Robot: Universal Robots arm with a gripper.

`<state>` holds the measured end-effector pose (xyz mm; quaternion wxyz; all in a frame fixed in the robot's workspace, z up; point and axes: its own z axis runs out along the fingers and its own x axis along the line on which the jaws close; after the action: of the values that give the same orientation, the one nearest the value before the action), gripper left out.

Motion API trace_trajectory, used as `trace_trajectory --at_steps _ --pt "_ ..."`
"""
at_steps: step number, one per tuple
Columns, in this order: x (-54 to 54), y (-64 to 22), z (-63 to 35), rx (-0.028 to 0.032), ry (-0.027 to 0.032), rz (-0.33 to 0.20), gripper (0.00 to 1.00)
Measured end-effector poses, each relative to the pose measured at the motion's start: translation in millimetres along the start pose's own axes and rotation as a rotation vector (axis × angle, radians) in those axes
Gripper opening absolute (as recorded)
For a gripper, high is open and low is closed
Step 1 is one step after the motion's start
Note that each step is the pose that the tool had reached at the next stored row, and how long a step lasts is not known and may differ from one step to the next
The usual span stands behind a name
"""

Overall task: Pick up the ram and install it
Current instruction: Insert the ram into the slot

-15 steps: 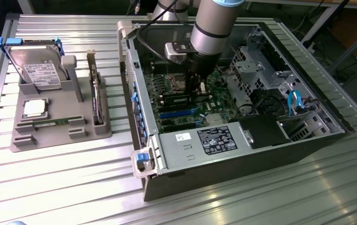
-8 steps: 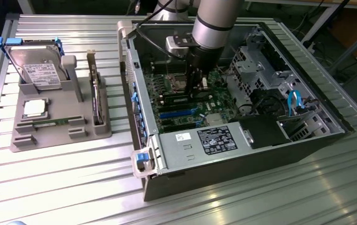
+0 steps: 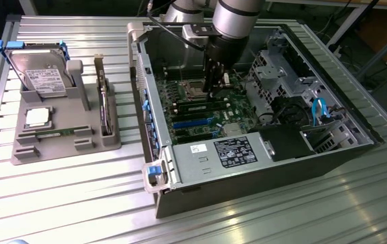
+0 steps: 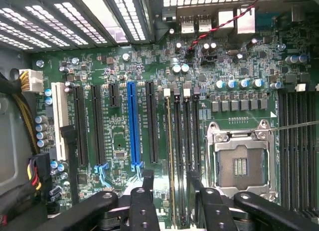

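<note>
The end effector (image 4: 170, 175) is hovering partly spread, straddling the ram (image 4: 170, 131), which is standing edge-up in the motherboard (image 4: 119, 156). Seating it well likely means pressing straight down, evenly along its edge.

Motherboard (image 4: 119, 126) glossy; socket frame (image 4: 218, 161) shiny bare metal; table (image 3: 78, 203) ribbed reflective metal; tray (image 3: 51, 150) matt plastic.
</note>
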<state>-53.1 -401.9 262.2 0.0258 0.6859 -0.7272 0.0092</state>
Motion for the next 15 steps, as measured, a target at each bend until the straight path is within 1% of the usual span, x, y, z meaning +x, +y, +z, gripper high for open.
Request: trace_trajectory --at_steps 13,15 --pt "-0.2 -3.1 -0.1 -0.0002 0.0001 -0.002 0.40" --pt "-0.1 -3.1 -1.5 -0.0003 0.0003 -0.002 0.40"
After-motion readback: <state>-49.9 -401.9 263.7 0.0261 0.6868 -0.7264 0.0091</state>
